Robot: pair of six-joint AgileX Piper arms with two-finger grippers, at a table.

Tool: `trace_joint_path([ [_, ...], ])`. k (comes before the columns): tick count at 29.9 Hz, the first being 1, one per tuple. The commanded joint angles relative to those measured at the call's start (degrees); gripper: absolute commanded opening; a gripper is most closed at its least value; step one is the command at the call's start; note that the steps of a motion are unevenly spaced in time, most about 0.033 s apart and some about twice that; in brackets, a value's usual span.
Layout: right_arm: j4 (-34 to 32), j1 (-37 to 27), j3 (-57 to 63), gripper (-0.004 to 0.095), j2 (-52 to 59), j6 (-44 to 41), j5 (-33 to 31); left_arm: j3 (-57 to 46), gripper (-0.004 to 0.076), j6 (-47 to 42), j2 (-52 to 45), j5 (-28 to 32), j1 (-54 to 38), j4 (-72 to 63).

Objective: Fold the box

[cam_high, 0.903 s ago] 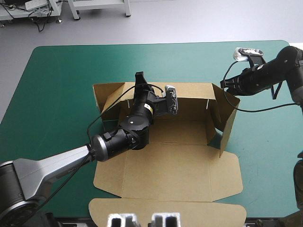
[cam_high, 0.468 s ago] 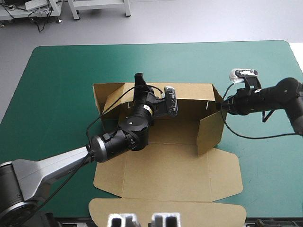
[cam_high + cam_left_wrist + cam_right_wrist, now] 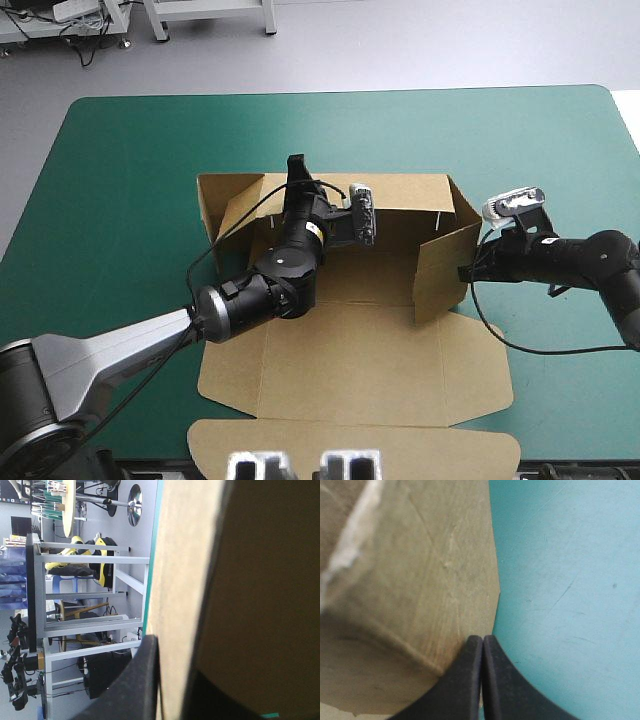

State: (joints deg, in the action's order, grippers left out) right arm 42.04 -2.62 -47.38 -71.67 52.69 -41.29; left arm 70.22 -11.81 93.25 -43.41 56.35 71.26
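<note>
The brown box (image 3: 360, 340) lies in the middle of the teal-green table, its floor flat and its back wall (image 3: 400, 195) raised. My left gripper (image 3: 295, 172) sits over the back wall's top edge, shut on the box. In the left wrist view the board (image 3: 185, 580) runs between my black fingers (image 3: 137, 685). The right side wall (image 3: 440, 270) stands upright, angled inward. My right gripper (image 3: 463, 272) is shut and empty, its tip against that wall's outer face. In the right wrist view the arch of the right gripper (image 3: 482, 642) meets the board (image 3: 420, 580) at its edge.
The lid panel (image 3: 350, 440) lies flat toward the near edge. A side flap (image 3: 485, 360) lies flat at the near right, and another flap (image 3: 225, 195) stands at the back left corner. Bare teal-green cover (image 3: 120, 200) surrounds the box.
My right gripper moved from the far right toward the near side and down against the right wall. That wall swung from splayed outward to upright and inward. The left arm held still.
</note>
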Motion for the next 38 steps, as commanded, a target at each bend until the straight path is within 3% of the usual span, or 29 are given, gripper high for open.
trace_joint_path([
  [1, 1.29, -0.1, -1.42, 0.0035, 1.65, 2.0, 1.66, 0.52, -0.001, -0.81, -1.19, 1.31, 0.43, -2.94],
  [6, -3.3, 0.01, -3.1, 0.0315, 1.65, 1.9, -3.31, 0.52, -0.001, -0.81, -1.19, 1.31, 0.43, -2.72],
  [9, -4.91, 0.01, -4.09, 0.0427, 1.65, 1.77, -4.78, 0.52, -0.001, -0.81, -1.19, 1.31, 0.43, -1.86],
  [14, -6.15, 0.01, -5.47, 0.0438, 1.65, 2.01, -9.7, 0.52, -0.001, -0.81, -1.19, 1.29, 0.43, -1.43],
  [19, -4.21, 0.01, -5.47, 0.0438, 1.56, 5.45, -9.18, 0.52, -0.001, -0.81, -1.19, 1.29, 0.43, -1.15],
  [28, 7.8, 0.01, -5.47, 0.0439, 0.18, 12.49, -8.79, 0.52, -0.001, -1.47, -1.19, 2.96, 0.43, 0.24],
  [33, 8.49, 0.01, -5.47, 0.044, -2.62, 12.63, -9.02, 0.52, -0.001, -1.47, -1.19, 3.31, 0.43, 0.24],
  [38, 13.51, 0.01, -5.47, 0.044, -5.32, 15.54, -8.8, 0.52, -0.001, -1.47, -1.19, 4.32, 0.43, 0.24],
])
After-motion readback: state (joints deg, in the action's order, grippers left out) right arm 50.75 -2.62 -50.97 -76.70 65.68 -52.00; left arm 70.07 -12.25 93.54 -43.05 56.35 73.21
